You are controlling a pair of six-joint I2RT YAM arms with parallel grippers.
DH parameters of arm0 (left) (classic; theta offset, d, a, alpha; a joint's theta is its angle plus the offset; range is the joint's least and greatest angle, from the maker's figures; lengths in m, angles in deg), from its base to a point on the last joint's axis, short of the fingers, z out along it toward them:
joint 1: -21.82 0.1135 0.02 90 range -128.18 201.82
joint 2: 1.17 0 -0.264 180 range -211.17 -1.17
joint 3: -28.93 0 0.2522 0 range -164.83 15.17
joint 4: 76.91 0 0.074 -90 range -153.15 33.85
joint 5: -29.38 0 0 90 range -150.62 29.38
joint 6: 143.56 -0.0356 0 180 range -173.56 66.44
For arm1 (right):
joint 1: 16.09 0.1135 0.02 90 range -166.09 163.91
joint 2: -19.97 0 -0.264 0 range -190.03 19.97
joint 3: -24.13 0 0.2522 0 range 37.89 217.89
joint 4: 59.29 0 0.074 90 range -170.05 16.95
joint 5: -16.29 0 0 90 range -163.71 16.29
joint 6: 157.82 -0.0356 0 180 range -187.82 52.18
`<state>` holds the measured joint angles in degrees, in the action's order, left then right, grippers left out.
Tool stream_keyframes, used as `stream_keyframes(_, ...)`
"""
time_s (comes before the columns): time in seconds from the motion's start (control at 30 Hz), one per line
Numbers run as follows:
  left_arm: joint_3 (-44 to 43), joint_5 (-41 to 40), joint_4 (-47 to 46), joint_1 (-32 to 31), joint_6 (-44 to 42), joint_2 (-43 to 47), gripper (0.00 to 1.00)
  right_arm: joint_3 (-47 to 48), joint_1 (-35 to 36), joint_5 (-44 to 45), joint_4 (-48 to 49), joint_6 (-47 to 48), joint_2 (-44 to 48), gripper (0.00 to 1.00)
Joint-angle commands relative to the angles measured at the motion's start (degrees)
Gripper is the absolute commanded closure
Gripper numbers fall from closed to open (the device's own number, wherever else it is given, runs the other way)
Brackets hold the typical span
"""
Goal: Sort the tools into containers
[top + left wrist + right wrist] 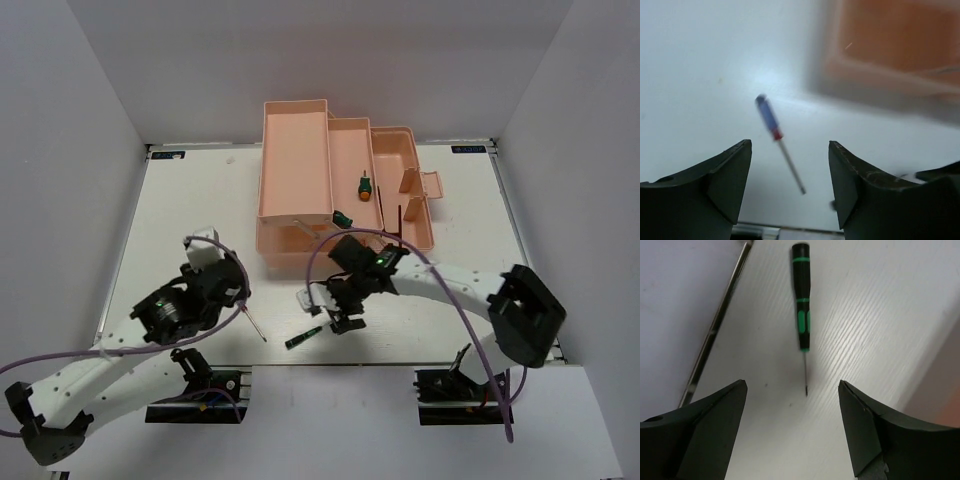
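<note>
Black-green screwdriver (801,315) lies flat on the bench (180,220) near its front edge, directly ahead of the right tool (792,384). Its long axis runs away from the tool, tip nearest, handle farthest. Jaws stand apart and empty; this arm is the nearer. Left tool (790,145), jaws likewise apart and empty, faces a blue screwdriver (771,120) lying obliquely ahead, tip toward the tool; that view is blurred, so its resting on the bench is probable only. Toolbox (295,170) sits beyond both.
</note>
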<state>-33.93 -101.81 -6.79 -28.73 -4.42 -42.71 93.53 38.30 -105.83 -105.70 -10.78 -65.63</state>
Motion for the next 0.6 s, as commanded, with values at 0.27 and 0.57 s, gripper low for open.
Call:
stream_keyframes(0.27,11.4,4.19,5.87,0.01,18.35,1.2,0.26,9.32,11.79,11.64,6.89,-7.55,-15.02,0.25)
stream_keyframes(0.57,14.38,4.19,6.4,0.01,24.24,4.18,0.26,8.61,14.6,13.66,9.18,-10.37,-20.13,0.63)
